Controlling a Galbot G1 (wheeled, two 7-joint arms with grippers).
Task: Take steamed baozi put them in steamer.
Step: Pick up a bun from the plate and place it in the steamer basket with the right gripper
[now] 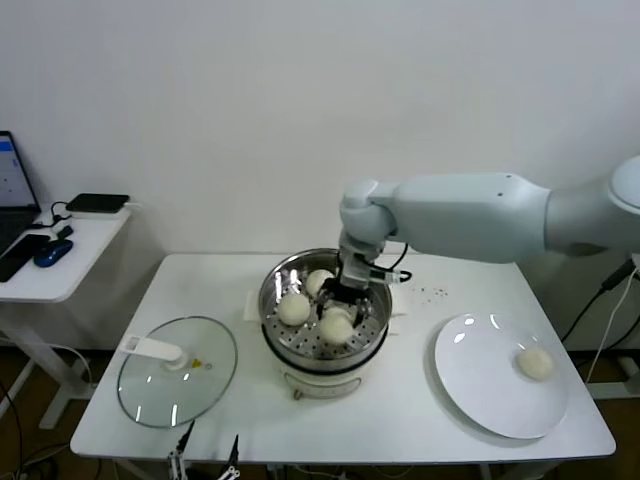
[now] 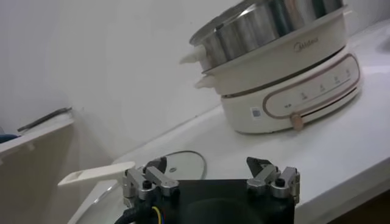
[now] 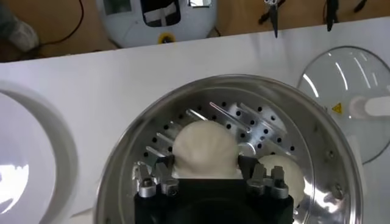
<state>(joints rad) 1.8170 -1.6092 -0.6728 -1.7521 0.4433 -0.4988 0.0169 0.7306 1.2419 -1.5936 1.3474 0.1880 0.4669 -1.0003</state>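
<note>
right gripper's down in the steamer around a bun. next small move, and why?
Probably lower the right gripper a bit, then open it. Its fingers still hold a baozi over the perforated floor of the steamer, so the placement isn't done yet. One bun on the plate remains. The left gripper waits low at the table's front edge, open.

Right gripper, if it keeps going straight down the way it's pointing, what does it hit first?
The right gripper points down into the steamer; first in line is the perforated basket, below the baozi still held between its fingers.
</note>
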